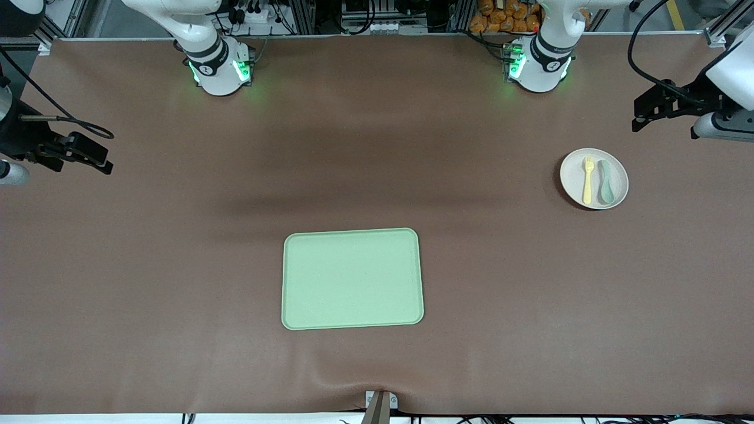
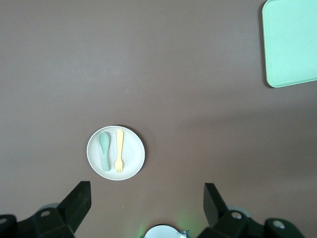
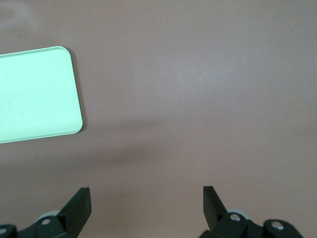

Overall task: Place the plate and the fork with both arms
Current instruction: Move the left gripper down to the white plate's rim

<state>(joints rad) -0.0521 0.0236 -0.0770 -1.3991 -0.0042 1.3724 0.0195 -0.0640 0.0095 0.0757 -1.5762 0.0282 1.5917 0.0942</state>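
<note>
Open right hand (image 3: 146, 206) above table

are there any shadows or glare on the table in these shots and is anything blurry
Front view: broad soft shadow bands on the table above the tray, green glow by both arm bases, plate sharp. Left wrist view: even light, fork and spoon crisp. Right wrist view: faint diagonal shadow beside the tray, soft pale glare on the table.

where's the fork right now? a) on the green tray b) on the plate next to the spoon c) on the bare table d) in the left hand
b: the pale-yellow fork lies on the plate beside the grey-green spoon, toward the left arm's end of the table, while the tray holds nothing.
</note>
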